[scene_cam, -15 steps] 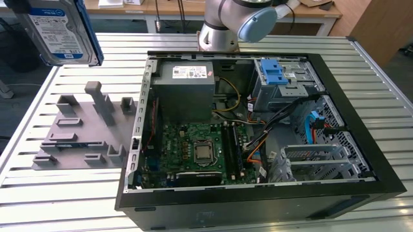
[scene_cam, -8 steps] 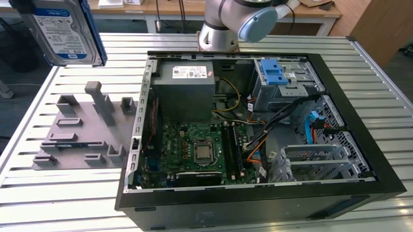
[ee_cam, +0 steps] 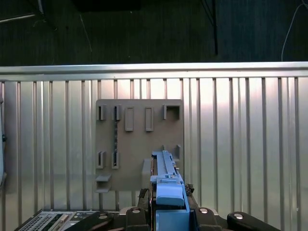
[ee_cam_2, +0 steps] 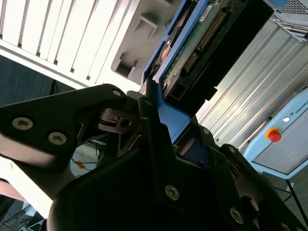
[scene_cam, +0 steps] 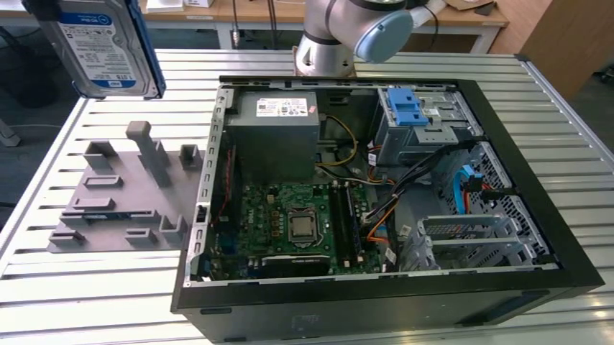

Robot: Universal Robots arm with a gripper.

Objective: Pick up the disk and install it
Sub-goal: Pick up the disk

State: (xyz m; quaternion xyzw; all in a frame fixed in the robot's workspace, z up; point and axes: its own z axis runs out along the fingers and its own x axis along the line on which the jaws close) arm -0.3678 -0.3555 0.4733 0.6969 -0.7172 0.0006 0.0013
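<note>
The disk (scene_cam: 101, 49), a flat silver hard drive with a white-and-blue label set in a blue plastic carrier bracket, hangs in the air on edge at the exterior view's far left, its label facing the camera. It is clear of the slatted metal table (scene_cam: 86, 295). The black gripper (ee_cam_2: 159, 113) is pressed together on the blue bracket. In the second wrist view the dark fingers (ee_cam_2: 147, 120) close on the carrier's end, though just where the pads bite is hard to make out there. In the first wrist view the disk's blue edge (ee_cam: 166, 185) stands over the near part of the grey moulded fixture plate (ee_cam: 139, 139) with its upright posts and slots. The open black computer case (scene_cam: 537, 237) lies well apart, toward the exterior view's right, and a metal drive cage (scene_cam: 441, 140) with a blue latch (scene_cam: 408, 108) sits in its far corner. The step in hand looks like carrying the disk. To do it well, I judge the pinch should be firm on the bracket rather than the drive body. The disk should be square to the fingers so it does not pivot, and it should ride high enough to pass over the fixture posts and the case wall.
</note>
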